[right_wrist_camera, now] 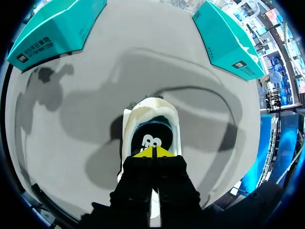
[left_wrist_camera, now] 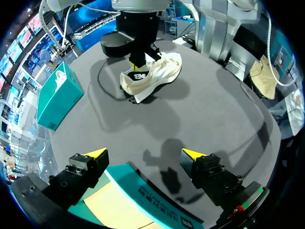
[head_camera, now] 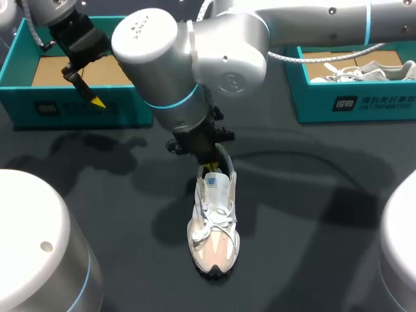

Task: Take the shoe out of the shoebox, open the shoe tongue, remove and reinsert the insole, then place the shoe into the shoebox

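Observation:
A white and beige shoe (head_camera: 214, 227) lies on the dark table (head_camera: 312, 214), toe toward the front edge. My right gripper (head_camera: 209, 168) reaches in from the right and stands at the shoe's opening, its yellow tips pressed together. In the right wrist view the gripper (right_wrist_camera: 153, 152) is shut just above the dark insole (right_wrist_camera: 151, 138) inside the shoe (right_wrist_camera: 150, 107); nothing shows between the tips. My left gripper (head_camera: 91, 94) hangs open over the front wall of the left teal shoebox (head_camera: 71, 107). In its own view the left gripper (left_wrist_camera: 144, 153) holds nothing, and the shoe (left_wrist_camera: 152, 76) lies far ahead of it.
A second teal shoebox (head_camera: 351, 97) at the back right holds another white shoe (head_camera: 364, 68). Two white rounded robot bases (head_camera: 32, 247) (head_camera: 403, 240) flank the front corners. The left shoebox shows a bare cardboard floor (head_camera: 58, 68).

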Tool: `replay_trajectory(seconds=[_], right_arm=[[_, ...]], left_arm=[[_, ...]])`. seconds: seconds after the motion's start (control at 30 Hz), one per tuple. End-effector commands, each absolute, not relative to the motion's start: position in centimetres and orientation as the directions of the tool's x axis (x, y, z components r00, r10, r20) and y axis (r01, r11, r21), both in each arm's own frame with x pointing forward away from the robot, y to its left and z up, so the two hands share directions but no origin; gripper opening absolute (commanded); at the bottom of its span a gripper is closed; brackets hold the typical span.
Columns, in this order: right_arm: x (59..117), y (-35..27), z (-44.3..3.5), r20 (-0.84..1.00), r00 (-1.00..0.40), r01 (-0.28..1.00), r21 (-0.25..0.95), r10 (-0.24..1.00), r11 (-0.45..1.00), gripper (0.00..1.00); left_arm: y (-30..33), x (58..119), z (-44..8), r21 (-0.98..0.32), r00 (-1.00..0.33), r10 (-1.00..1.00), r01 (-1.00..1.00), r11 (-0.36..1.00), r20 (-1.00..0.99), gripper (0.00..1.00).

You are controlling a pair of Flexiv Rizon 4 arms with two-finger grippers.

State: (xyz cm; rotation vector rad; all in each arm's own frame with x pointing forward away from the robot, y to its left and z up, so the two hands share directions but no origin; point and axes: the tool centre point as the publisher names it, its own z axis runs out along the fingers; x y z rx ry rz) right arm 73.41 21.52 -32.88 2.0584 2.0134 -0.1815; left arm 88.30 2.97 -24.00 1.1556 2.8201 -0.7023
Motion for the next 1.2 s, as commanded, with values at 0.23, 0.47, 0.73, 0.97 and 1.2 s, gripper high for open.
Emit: replay_trajectory(seconds=[0.23,0.47,0.73,0.97,1.2], right_arm=[[73.5,21.3,-35.7,-0.289,0.289,0.954,0.167,0.913,-0.249,0.00],[73.7,20.8,-37.7,-0.285,0.287,0.955,0.156,0.915,-0.251,0.00],[73.4,21.0,-36.0,-0.325,0.294,0.951,0.195,0.899,-0.241,0.00],[73.1,20.2,-35.9,-0.405,0.298,0.954,0.169,0.864,-0.249,0.00],[73.3,19.5,-38.4,-0.433,0.291,0.957,0.119,0.853,-0.266,0.00]], left_arm=[[3.0,88.3,-23.9,-0.398,-0.726,0.664,0.670,0.627,-0.176,1.00],[3.0,88.3,-23.9,-0.398,-0.726,0.664,0.670,0.627,-0.176,1.00],[3.0,88.3,-23.9,-0.398,-0.726,0.664,0.670,0.627,-0.176,1.00],[3.0,88.3,-23.9,-0.398,-0.726,0.664,0.670,0.627,-0.176,1.00],[3.0,88.3,-23.9,-0.398,-0.726,0.664,0.670,0.627,-0.176,1.00]])
